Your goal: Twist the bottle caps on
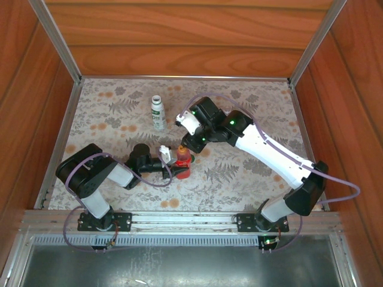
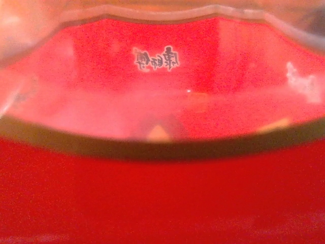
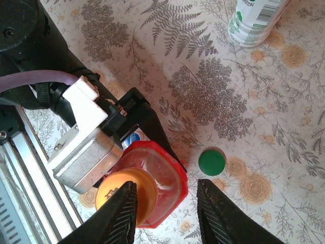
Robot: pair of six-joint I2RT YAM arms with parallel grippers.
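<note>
Left hand (image 1: pixel 170 160) grips the red bottle (image 3: pixel 170 173), right hand (image 3: pixel 166 187) open over its orange cap (image 3: pixel 111 188); green cap (image 3: pixel 212 162) lies loose

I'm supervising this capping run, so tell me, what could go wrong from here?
The right gripper hangs off-centre over the orange cap, so closing could tip it or start it cross-threaded on the red bottle. The green cap lies loose close by and might get knocked away.
</note>
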